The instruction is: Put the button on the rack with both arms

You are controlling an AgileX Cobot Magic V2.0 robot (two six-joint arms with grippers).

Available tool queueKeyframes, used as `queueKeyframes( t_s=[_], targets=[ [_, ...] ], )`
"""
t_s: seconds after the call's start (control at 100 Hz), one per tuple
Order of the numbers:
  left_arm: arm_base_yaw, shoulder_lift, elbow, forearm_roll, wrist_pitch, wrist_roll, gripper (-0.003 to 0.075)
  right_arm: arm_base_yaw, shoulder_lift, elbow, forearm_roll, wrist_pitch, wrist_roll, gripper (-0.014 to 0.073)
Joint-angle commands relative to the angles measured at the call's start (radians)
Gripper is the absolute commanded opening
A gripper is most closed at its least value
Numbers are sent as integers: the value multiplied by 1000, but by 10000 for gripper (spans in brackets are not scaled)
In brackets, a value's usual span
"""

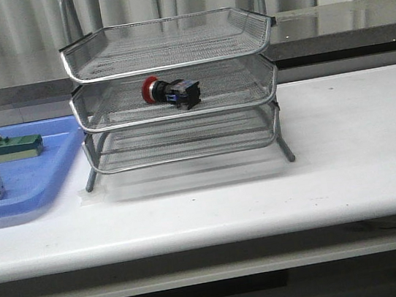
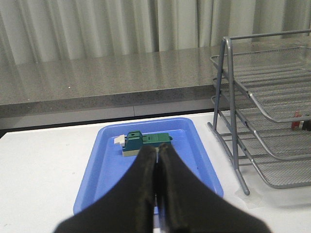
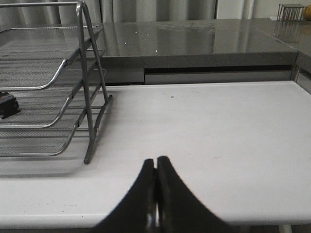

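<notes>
Left gripper (image 2: 156, 154) pressed closed, right gripper (image 3: 156, 164) likewise (both empty)

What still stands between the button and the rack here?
Nothing: the button already lies in the middle tray of the rack. Both grippers, left and right, are shut, empty and clear of the rack.

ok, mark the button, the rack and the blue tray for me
button (image 1: 154, 89), front view, on its red head.
rack (image 1: 172, 69), front view, on the top tray's front rim.
blue tray (image 2: 210, 167), left wrist view, on its side rim.
</notes>
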Motion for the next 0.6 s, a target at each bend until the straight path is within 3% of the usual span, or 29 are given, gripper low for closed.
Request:
queueKeyframes(
  t_s=[0.0,0.23,0.59],
  targets=[
    [0,8,-26,-13,-79,-9,-20,-10,-26,2,7,-108,-3,-57],
    [0,8,-26,-13,-79,-9,-20,-10,-146,63,13,-122,-3,-57],
    [0,8,-26,-13,-79,-9,-20,-10,-144,115,14,-132,-3,-57]
  ],
)
